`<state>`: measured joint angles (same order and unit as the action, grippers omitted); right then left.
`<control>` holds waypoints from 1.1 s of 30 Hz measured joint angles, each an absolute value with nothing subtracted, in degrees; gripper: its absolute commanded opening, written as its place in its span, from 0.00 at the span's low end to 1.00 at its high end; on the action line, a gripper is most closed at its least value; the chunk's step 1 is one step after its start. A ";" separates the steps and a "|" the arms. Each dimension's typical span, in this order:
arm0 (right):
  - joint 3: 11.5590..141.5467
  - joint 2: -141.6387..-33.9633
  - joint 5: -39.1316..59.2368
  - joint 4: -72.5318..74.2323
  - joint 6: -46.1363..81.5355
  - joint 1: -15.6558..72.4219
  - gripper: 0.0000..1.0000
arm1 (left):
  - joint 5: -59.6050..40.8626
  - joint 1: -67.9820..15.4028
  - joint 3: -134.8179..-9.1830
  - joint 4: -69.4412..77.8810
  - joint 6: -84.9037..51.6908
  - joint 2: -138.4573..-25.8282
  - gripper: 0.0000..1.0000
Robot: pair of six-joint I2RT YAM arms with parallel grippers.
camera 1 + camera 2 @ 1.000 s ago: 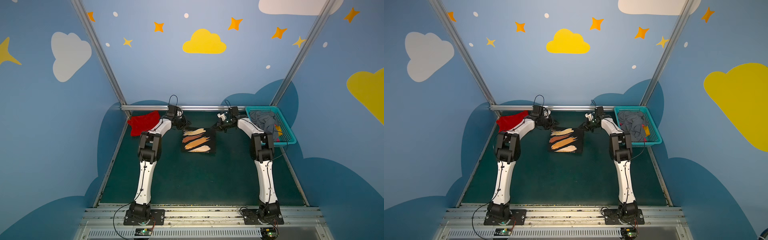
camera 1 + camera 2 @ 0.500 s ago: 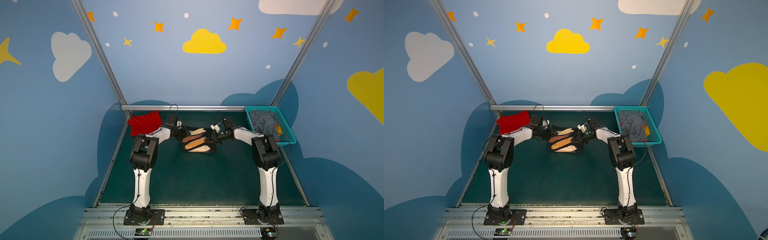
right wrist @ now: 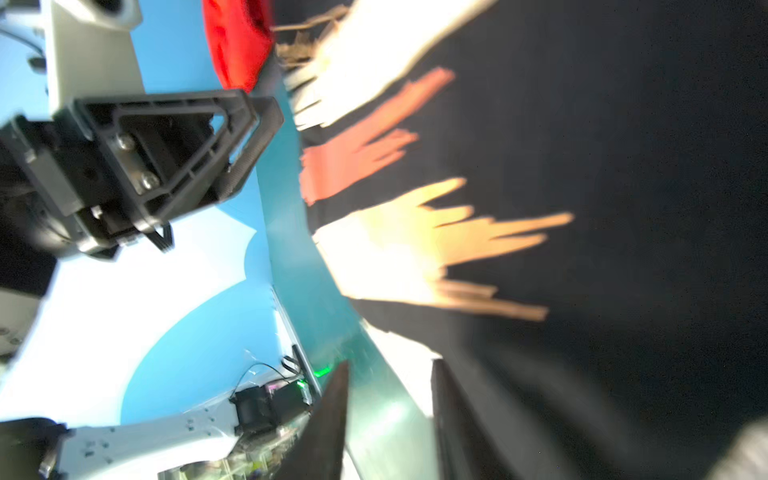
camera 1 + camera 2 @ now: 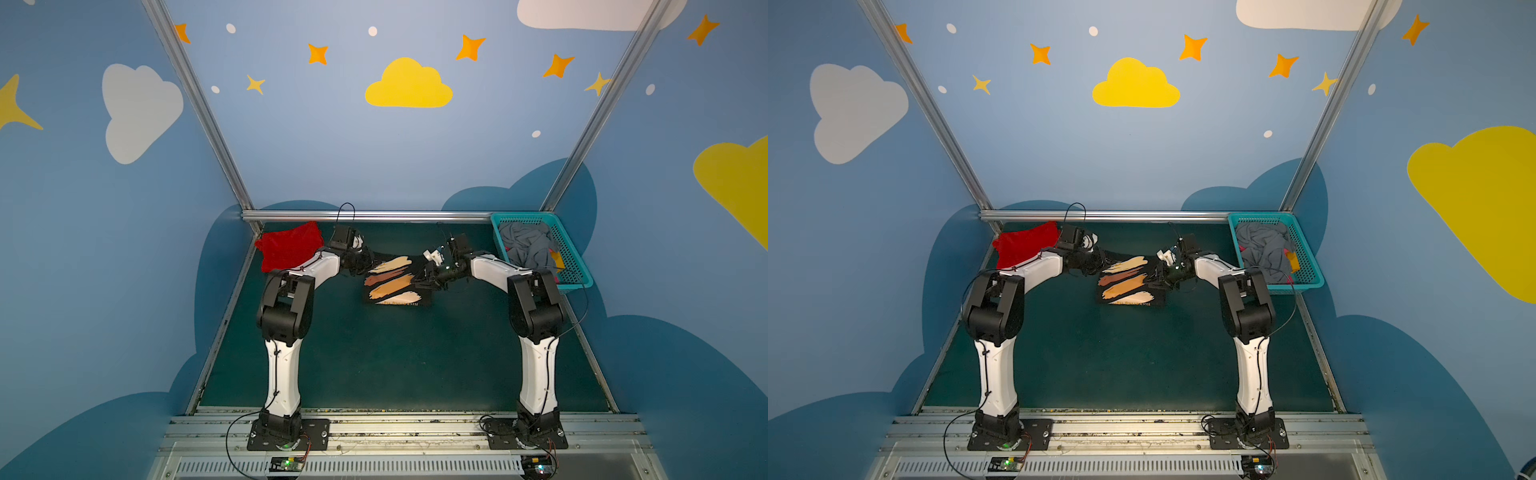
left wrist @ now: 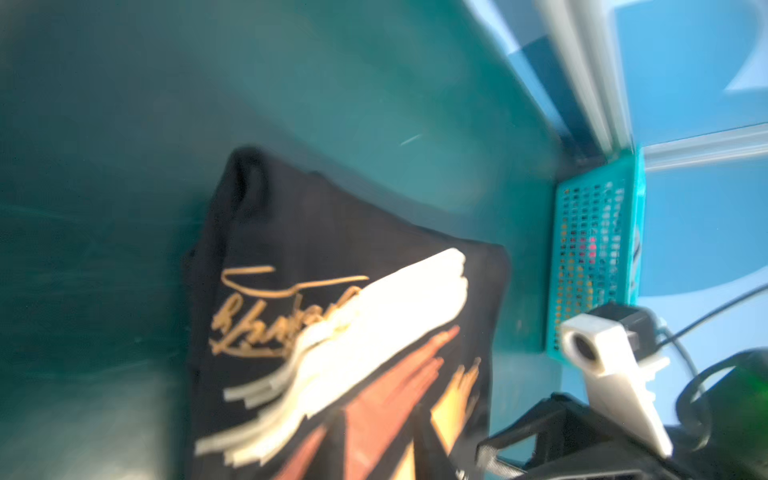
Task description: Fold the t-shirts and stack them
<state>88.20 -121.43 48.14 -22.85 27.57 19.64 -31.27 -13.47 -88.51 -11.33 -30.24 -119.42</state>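
Top views, main cloth: in both top views the black t-shirt [image 4: 395, 282] [image 4: 1129, 284], a folded cloth rectangle printed with cream, tan and brown brush-strokes, lies flat on the dark green table mat [image 4: 374, 353], toward the back and about midway across.
Second shirt: the red t-shirt [image 4: 289, 249] [image 4: 1025, 247], plain bright cloth loosely folded, sits in the far left corner, apart from the black one.
Left side: the left gripper [image 4: 368, 262] [image 4: 1100, 264] hangs low at the black t-shirt's far left corner. I cannot tell whether its fingers are apart or together.
Right side: the right gripper [image 4: 419, 278] [image 4: 1152, 280] is down at the shirt's right edge. The right wrist view shows its two dark fingers [image 3: 332, 415] apart, with bare mat between them and nothing clamped.
In the way: the left arm [image 4: 320, 268] crosses the red t-shirt's near corner with its white forearm. The right gripper's black body hides part of the printed shirt's right edge.
Far right corner: a teal plastic mesh basket [image 4: 575, 284] [image 4: 1293, 286] [image 5: 590, 249] heaped with crumpled grey cloth [image 4: 525, 247] [image 4: 1264, 247], with scraps of yellow and pink beside it.
Behind: an aluminium rail [image 4: 365, 216] runs along the mat's back edge, under blue walls painted with clouds and stars.
Wrist views: both are smeared. The left one shows gold script beside the cream stroke on the black t-shirt [image 5: 332, 232].
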 measured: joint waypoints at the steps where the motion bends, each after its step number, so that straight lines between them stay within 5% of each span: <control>1: 88.31 -119.87 47.55 -23.70 26.76 19.27 0.57 | -30.59 -13.39 -88.51 -12.51 -29.28 -117.78 0.52; 6: 89.49 -114.89 43.38 -27.75 23.53 16.49 0.63 | -27.00 -12.69 -89.91 -17.72 -24.34 -111.81 0.84; 10: 89.41 -114.98 39.38 -30.22 21.74 14.55 0.70 | -24.29 -11.90 -89.47 -20.69 -21.52 -112.05 0.91; 22: 88.71 -121.80 33.12 -32.67 19.55 14.04 0.76 | -23.59 -11.70 -83.64 -20.10 -22.00 -119.13 0.98; 33: 89.54 -125.51 37.52 -27.42 23.07 14.68 0.70 | -27.11 -13.10 -83.85 -12.36 -26.50 -121.93 0.89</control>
